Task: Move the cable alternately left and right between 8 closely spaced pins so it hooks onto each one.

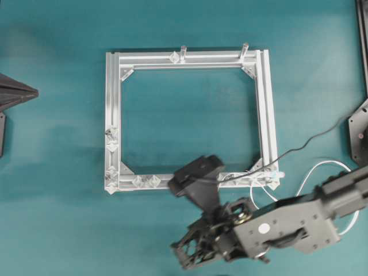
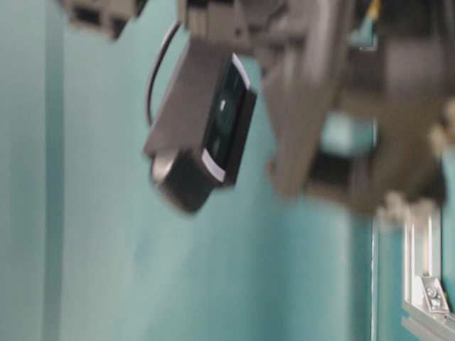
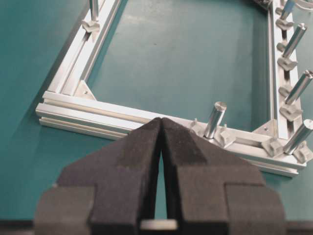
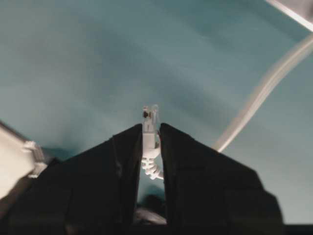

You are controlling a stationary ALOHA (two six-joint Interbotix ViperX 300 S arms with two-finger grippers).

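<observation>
Currently:
right gripper [image 4: 150,131]: clamped on cable [image 4: 264,90] plug, below frame [image 1: 115,123] bottom rail
left gripper [image 3: 161,123]: pads together, empty, near frame corner

No readable text, label, brand, number or sign shows on anything in these views

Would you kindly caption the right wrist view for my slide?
Right gripper pinching the cable's small clear plug above the teal table.
</observation>
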